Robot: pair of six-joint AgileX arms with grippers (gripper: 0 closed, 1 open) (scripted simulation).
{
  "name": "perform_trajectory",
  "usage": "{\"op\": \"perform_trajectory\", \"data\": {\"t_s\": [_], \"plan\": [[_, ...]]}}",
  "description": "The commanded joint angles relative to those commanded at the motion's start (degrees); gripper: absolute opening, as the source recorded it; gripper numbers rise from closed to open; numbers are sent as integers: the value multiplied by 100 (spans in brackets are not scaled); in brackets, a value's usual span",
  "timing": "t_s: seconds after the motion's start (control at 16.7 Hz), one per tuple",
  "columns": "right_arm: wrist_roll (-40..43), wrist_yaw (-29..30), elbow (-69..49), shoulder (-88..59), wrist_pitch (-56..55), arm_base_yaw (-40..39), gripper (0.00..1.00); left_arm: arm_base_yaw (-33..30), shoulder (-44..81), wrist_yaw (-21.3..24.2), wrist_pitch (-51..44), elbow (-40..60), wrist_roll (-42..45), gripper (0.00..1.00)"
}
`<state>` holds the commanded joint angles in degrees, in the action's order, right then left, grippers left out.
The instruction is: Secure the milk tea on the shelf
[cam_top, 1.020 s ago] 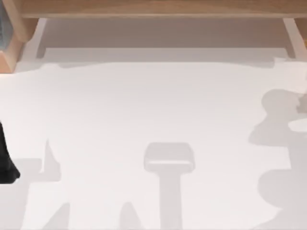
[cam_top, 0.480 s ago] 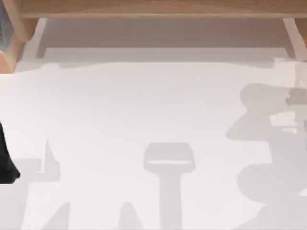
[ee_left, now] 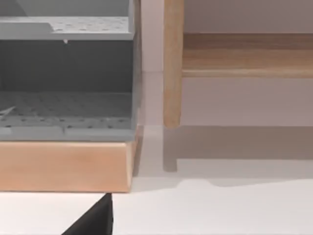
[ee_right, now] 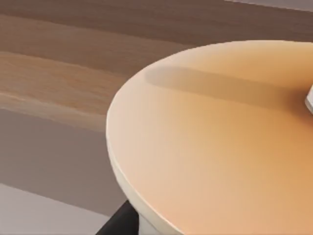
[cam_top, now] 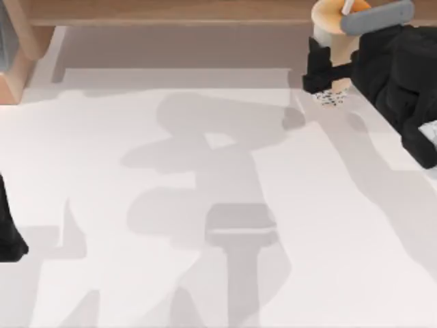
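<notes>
Hanging clear of the table (cam_top: 205, 171), the milk tea (cam_top: 332, 41) sits at the far right, just before the shelf (cam_top: 171, 12) board — right gripper (cam_top: 328, 65) fingers pinching its sides. Left arm (cam_top: 8, 232) parked at the left edge — finger state cannot be told.

I see the milk tea (cam_top: 332, 42) just in front of the shelf (cam_top: 205, 12), toward its right end, between my right gripper (cam_top: 328, 68) fingers, seemingly off the table (cam_top: 205, 205); my left arm sits well left.
</notes>
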<state>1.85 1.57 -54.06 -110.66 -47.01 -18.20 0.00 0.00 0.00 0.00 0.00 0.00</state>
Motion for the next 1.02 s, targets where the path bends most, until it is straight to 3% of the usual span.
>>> {"op": "perform_trajectory", "data": {"t_s": [0.24,0.42,0.72,1.02], "plan": [[-93,1087,-1689,-359,1617,-1378,0,0,0,0,0,0,0,100],[-231,1901,-2942,-607,2555,-1928,0,0,0,0,0,0,0,100],[-508,2964,-4343,-870,3511,-1868,0,0,0,0,0,0,0,100],[-651,3313,-4830,-874,3781,-1500,0,0,0,0,0,0,0,100]]}}
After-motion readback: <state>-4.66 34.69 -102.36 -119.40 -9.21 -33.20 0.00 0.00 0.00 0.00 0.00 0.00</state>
